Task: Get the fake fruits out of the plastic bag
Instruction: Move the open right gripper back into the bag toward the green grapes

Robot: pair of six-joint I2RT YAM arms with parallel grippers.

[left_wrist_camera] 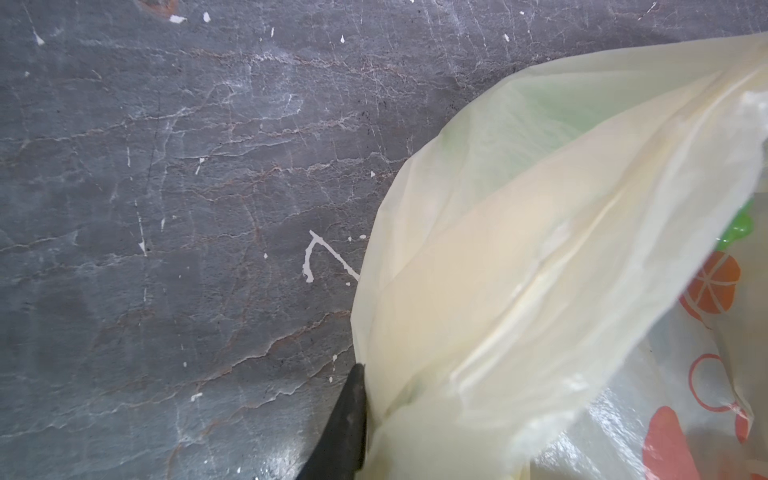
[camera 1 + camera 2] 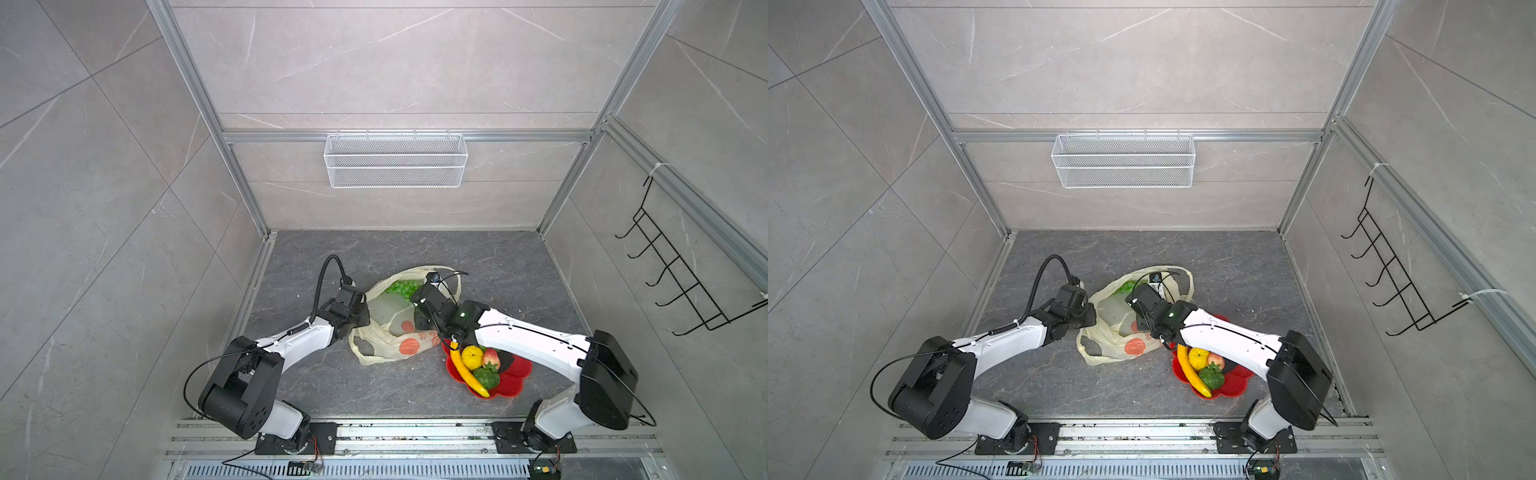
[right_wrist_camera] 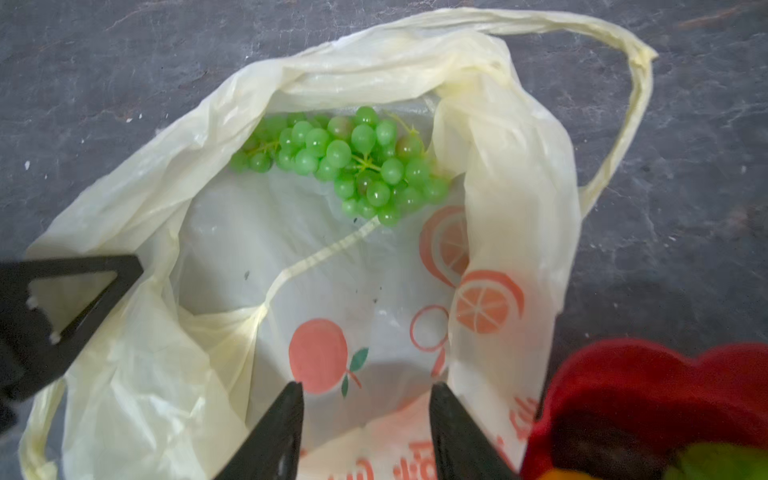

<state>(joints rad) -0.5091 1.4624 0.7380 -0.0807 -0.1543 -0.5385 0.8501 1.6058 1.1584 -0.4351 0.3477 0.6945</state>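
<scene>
Pale-yellow crinkly plastic bag (image 2: 374, 353) lies mid-table, your left gripper (image 2: 361, 313) pinching its left rim so the mouth gapes, letting your right gripper (image 3: 369, 386), jaws half-parted and empty, reach the green plastic grape bunch (image 3: 353, 166) at its far end.

Grape bunch (image 3: 361, 166) partly under plastic bag (image 3: 124, 353)

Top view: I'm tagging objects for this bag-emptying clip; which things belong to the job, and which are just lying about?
Job: plastic bag; grape bunch inside it; banana, yellow fruit, pinkish-red fruit and bumpy green fruit on the red plate.
Lying about: wire basket on the back wall; black hook rack on the side wall.
</scene>
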